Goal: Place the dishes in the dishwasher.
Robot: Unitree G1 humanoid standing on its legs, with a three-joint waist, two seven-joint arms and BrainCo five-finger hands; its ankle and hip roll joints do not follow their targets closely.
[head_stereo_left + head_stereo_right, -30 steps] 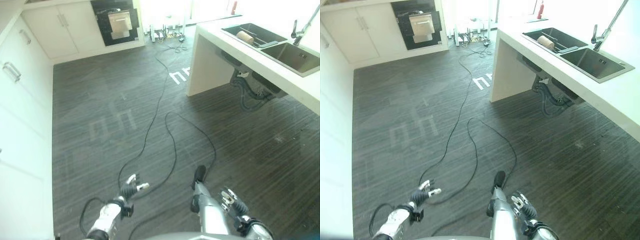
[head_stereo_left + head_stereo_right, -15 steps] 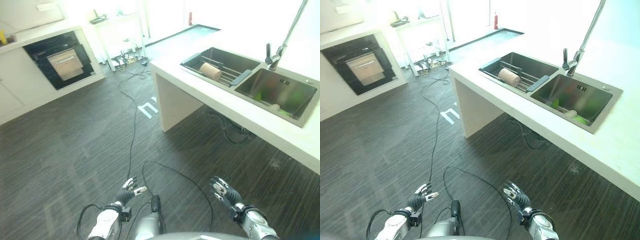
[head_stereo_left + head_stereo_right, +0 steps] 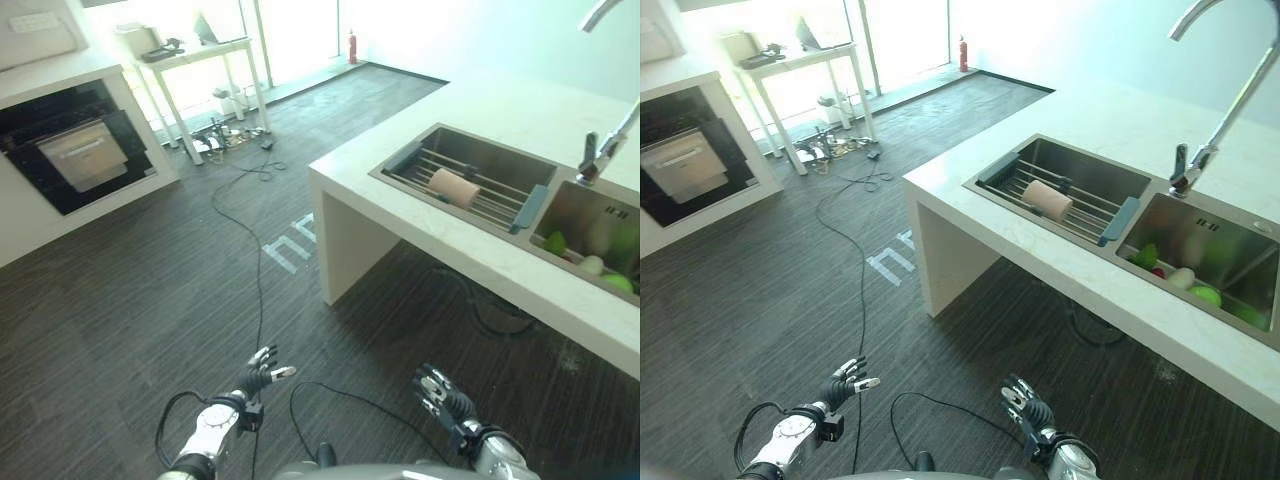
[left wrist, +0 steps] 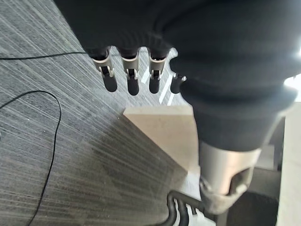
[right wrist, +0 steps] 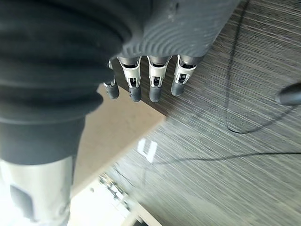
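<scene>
A pale pink cup [image 3: 1047, 199] lies on its side on the drain rack [image 3: 1070, 195] in the left sink basin. The right basin [image 3: 1210, 250] holds green and white items [image 3: 1185, 276] under a tall tap [image 3: 1200, 150]. A black-fronted built-in appliance [image 3: 70, 150] sits in the white cabinets far to the left. My left hand [image 3: 258, 378] hangs low over the floor, open and empty, its fingers [image 4: 127, 70] relaxed. My right hand [image 3: 440, 393] hangs low to the right, also open and empty, with its fingers [image 5: 150, 80] straight.
The white counter [image 3: 400, 215] ends in a corner ahead, with dark wood floor [image 3: 150, 290] to its left. A white side table [image 3: 195, 55] stands at the back by bright windows, with clutter and cables [image 3: 225, 135] under it.
The whole picture has shifted: the camera has moved, so the sink counter now sits nearer. Both hands stay low and open.
</scene>
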